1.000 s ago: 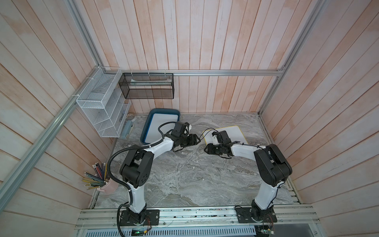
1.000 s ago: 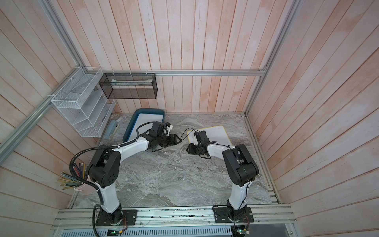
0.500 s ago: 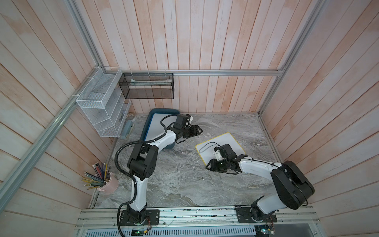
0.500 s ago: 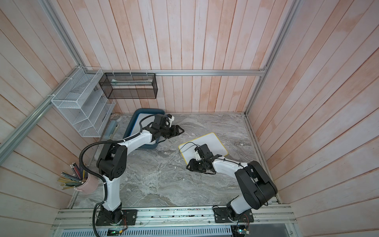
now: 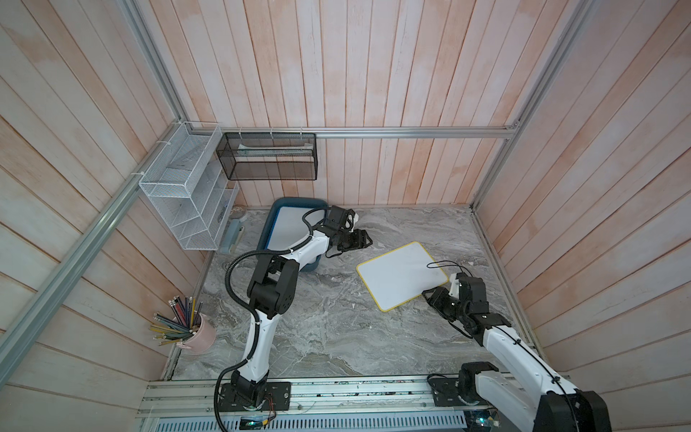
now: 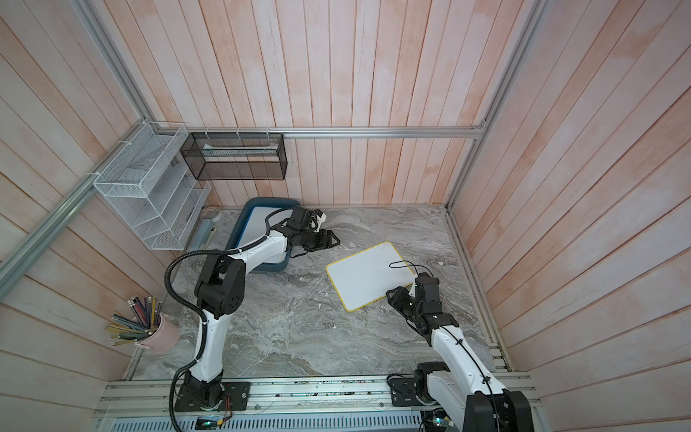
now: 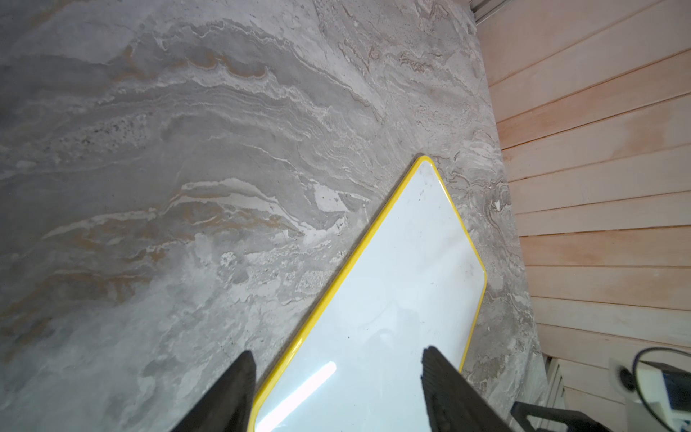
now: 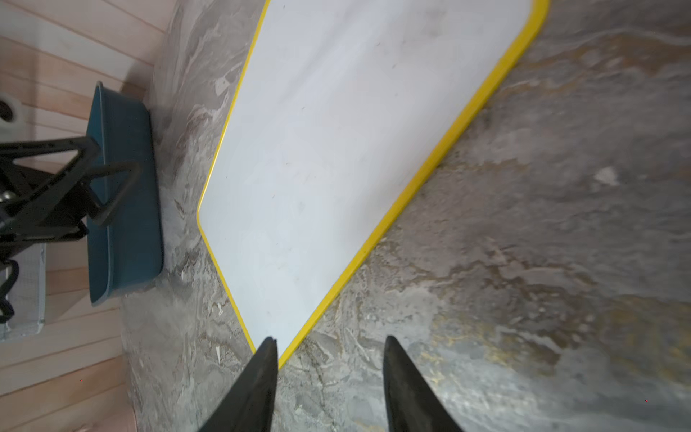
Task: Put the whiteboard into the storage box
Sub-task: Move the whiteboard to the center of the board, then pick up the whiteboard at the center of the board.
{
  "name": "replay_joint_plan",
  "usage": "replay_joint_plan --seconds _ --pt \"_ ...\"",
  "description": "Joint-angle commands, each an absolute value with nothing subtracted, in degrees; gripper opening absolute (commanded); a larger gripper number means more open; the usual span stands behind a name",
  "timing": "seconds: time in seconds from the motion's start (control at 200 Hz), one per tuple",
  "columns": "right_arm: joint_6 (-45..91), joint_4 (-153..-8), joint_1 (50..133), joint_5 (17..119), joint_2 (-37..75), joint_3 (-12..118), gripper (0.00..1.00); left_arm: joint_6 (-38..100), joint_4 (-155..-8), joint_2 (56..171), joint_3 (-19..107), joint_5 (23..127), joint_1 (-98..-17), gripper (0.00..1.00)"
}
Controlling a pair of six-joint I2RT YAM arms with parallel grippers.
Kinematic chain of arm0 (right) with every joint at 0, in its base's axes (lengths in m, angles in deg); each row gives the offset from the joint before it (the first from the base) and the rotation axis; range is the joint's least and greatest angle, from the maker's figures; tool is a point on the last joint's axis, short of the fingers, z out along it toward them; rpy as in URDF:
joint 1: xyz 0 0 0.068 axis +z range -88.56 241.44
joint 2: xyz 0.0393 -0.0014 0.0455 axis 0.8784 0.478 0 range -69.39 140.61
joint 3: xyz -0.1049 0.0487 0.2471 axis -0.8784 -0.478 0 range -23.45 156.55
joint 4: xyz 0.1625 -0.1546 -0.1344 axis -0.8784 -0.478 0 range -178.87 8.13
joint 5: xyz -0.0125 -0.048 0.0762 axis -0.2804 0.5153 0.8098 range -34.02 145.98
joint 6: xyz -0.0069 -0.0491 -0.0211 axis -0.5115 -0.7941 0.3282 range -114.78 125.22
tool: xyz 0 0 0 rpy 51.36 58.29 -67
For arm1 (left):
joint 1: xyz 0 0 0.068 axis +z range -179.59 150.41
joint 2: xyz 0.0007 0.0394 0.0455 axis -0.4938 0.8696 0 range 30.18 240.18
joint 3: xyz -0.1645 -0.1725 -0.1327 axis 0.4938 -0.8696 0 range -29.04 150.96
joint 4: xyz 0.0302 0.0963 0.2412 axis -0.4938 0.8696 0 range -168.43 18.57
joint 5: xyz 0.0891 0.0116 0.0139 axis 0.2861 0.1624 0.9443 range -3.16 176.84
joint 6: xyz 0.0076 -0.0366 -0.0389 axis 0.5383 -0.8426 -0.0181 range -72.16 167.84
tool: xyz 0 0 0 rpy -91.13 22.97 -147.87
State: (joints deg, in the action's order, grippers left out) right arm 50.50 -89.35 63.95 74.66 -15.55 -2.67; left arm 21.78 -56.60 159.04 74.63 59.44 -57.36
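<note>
A whiteboard (image 5: 402, 275) (image 6: 368, 275) with a yellow frame lies flat on the marble table, right of the middle, in both top views. The storage box (image 5: 276, 209) (image 6: 258, 204), a teal tub at the back left, has a white panel lying inside it. My left gripper (image 5: 364, 241) (image 7: 336, 351) hovers open between box and board, holding nothing. My right gripper (image 5: 430, 295) (image 8: 331, 339) stands open at the board's near right corner. One of its fingertips (image 8: 271, 342) overlaps that corner, and only bare marble shows between the fingers. The box (image 8: 123, 209) also shows in the right wrist view.
A white wire rack (image 5: 187, 194) hangs on the left wall and a black mesh basket (image 5: 269, 157) on the back wall. A pink cup of pencils (image 5: 194, 333) stands at the front left. A grey object (image 5: 232, 233) lies beside the box.
The board has slid from the back right toward the middle and turned. My right arm has swung out to the right, off the board. The left gripper has shifted slightly back.
</note>
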Motion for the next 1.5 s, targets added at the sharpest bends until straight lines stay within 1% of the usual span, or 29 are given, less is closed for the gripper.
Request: replay_joint_plan --seconds 0.0,0.28,0.51,0.6,1.275,1.496 --pt "49.0 -89.8 60.6 79.1 -13.9 -4.0 0.47 25.8 -52.6 162.6 79.1 58.0 -57.9 0.72" --pt "48.9 -83.4 60.1 80.9 -8.3 -5.1 0.47 28.8 -49.1 169.4 88.5 58.4 -58.4 0.72" --pt "48.2 -77.7 60.1 82.5 -1.4 -4.7 0.47 29.6 -47.6 174.9 94.9 58.7 -58.3 0.72" --pt "47.8 -76.6 60.1 84.0 1.2 -4.0 0.47 29.4 -47.3 175.6 95.3 57.8 -58.4 0.72" --pt "49.0 -65.5 60.1 86.2 13.8 -0.6 0.47 27.5 -55.0 167.9 74.3 54.6 -60.5 0.72" --pt "49.8 -62.3 60.1 87.7 18.0 2.0 0.47 26.5 -57.8 162.6 65.8 52.5 -61.5 0.72"
